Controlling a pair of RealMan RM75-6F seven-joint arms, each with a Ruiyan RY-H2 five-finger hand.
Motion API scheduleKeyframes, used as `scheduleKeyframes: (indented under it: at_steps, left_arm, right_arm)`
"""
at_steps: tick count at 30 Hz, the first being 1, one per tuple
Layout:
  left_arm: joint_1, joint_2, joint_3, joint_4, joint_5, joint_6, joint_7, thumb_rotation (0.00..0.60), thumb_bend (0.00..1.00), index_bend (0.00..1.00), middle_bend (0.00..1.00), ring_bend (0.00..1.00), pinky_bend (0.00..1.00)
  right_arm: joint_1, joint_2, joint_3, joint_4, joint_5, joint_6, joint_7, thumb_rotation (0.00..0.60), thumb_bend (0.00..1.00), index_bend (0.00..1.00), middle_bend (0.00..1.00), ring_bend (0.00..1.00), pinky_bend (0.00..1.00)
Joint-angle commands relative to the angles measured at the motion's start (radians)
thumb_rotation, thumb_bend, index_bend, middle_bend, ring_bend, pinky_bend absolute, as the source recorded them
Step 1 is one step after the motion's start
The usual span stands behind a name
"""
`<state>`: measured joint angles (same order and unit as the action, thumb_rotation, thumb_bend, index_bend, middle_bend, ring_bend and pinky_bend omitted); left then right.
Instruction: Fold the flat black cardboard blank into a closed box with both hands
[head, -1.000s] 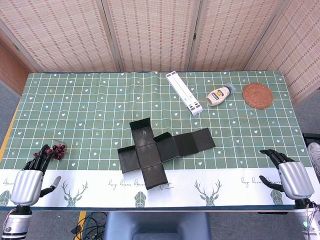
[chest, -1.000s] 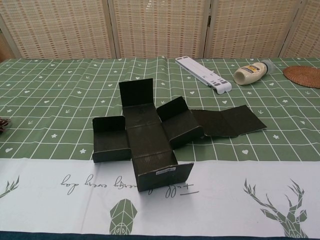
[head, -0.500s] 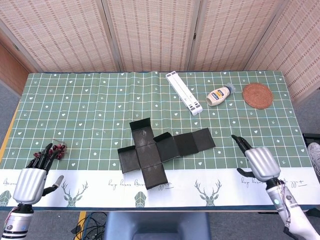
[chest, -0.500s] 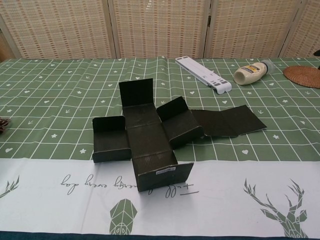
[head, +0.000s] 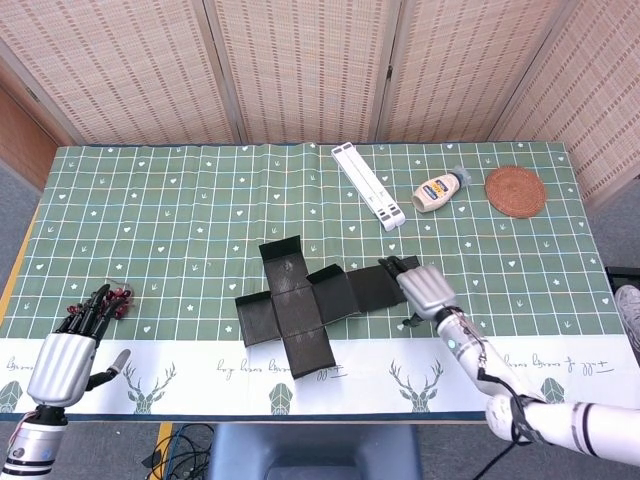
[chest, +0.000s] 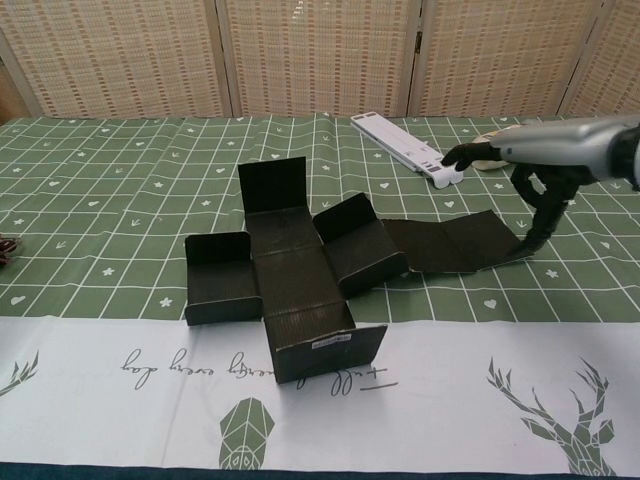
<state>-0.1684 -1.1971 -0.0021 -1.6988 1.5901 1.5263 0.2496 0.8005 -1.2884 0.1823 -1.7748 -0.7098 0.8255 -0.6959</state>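
The black cardboard blank (head: 300, 302) lies cross-shaped in the middle of the table, with several flaps partly raised (chest: 300, 270). Its long right flap (chest: 458, 243) lies flat. My right hand (head: 426, 287) hovers over the outer end of that flap. Seen from the chest, the right hand (chest: 548, 152) has its fingers stretched to the left and its thumb hanging down by the flap's right edge, holding nothing. My left hand (head: 63, 364) is at the table's front left corner with fingers spread and empty, far from the blank.
A white folded stand (head: 368, 186), a squeeze bottle (head: 440, 190) and a round woven coaster (head: 515, 190) lie at the back right. A small dark red cluster (head: 119, 298) sits by the left fingertips. Folding screens stand behind the table.
My right hand has travelled from the table's front right edge leftward to above the blank's right flap. The left hand has barely shifted. The blank has not moved.
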Motion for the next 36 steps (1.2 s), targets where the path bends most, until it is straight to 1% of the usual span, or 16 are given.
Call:
scheduleKeyframes:
  at_steps: [1,5,12,22,25,27,29,32,34,36]
  left_arm:
    - [0.002,0.003,0.000,-0.003,0.000,-0.005,-0.011,0.600,0.28,0.13,0.02,0.19,0.31]
    - [0.005,0.009,0.001,0.002,-0.001,-0.009,-0.028,0.600,0.28,0.13,0.02,0.19,0.31]
    - [0.010,0.010,0.002,0.004,-0.003,-0.018,-0.044,0.600,0.28,0.13,0.02,0.18,0.31]
    - [0.008,0.004,-0.005,0.021,-0.009,-0.032,-0.049,0.600,0.28,0.13,0.02,0.18,0.31]
    - [0.007,0.000,-0.007,0.027,-0.009,-0.037,-0.051,0.600,0.28,0.13,0.02,0.18,0.31]
    - [0.003,-0.003,-0.010,0.034,-0.008,-0.040,-0.053,0.600,0.28,0.13,0.02,0.18,0.31]
    - [-0.003,-0.008,-0.015,0.044,-0.008,-0.045,-0.056,0.600,0.28,0.13,0.02,0.18,0.31]
    - [-0.028,-0.023,-0.032,0.082,0.002,-0.062,-0.072,0.600,0.28,0.17,0.03,0.18,0.31]
    - [-0.058,-0.038,-0.044,0.115,0.011,-0.089,-0.093,0.600,0.28,0.22,0.06,0.21,0.31]
    - [-0.091,-0.055,-0.058,0.149,0.016,-0.121,-0.123,0.600,0.28,0.28,0.13,0.32,0.34]
  right_arm:
    - [0.116,-0.103,-0.013,0.112,0.134,-0.041,-0.080,0.600,0.09,0.00,0.06,0.71,0.98]
    - [0.191,-0.157,-0.029,0.184,0.226,-0.056,-0.107,0.600,0.09,0.00,0.06,0.71,0.98]
    - [0.290,-0.233,-0.070,0.295,0.335,-0.082,-0.134,0.600,0.09,0.00,0.06,0.71,0.98]
    - [0.349,-0.285,-0.126,0.380,0.405,-0.098,-0.133,0.600,0.10,0.00,0.07,0.71,0.98]
    - [0.360,-0.305,-0.138,0.408,0.410,-0.093,-0.129,0.600,0.13,0.00,0.10,0.72,0.98]
    - [0.364,-0.316,-0.141,0.419,0.403,-0.082,-0.125,0.600,0.15,0.00,0.14,0.73,0.98]
    - [0.365,-0.322,-0.145,0.424,0.393,-0.074,-0.121,0.600,0.17,0.04,0.19,0.75,0.98]
    - [0.359,-0.330,-0.145,0.423,0.366,-0.042,-0.108,0.600,0.20,0.15,0.26,0.77,0.99]
    - [0.346,-0.332,-0.136,0.416,0.339,-0.015,-0.083,0.600,0.20,0.20,0.31,0.79,1.00]
    - [0.332,-0.333,-0.130,0.411,0.314,0.004,-0.060,0.600,0.20,0.22,0.34,0.80,1.00]
